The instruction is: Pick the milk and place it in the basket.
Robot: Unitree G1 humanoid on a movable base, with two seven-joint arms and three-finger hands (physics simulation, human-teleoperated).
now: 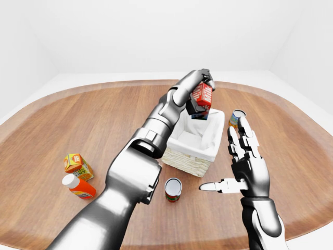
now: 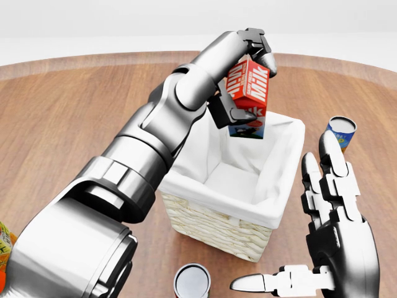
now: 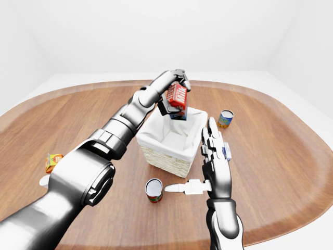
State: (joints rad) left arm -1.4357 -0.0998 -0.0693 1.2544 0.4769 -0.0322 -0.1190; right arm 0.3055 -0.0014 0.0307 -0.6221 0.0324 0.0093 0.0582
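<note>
The milk (image 2: 248, 93) is a red carton with white "Milk" lettering and a blue base. My left hand (image 2: 245, 84) is shut on it and holds it tilted above the far side of the basket (image 2: 211, 226). The basket is woven wicker with a white cloth lining and stands in the middle of the wooden table. My right hand (image 2: 329, 217) is open and empty, fingers spread, just right of the basket, thumb pointing left. The basket's inside shows only the white cloth.
A can (image 2: 191, 280) stands just below the basket. A blue and yellow can (image 2: 341, 131) stands to the basket's upper right. An orange carton (image 1: 78, 165) and an orange bottle with a white cap (image 1: 78, 187) lie at the table's left.
</note>
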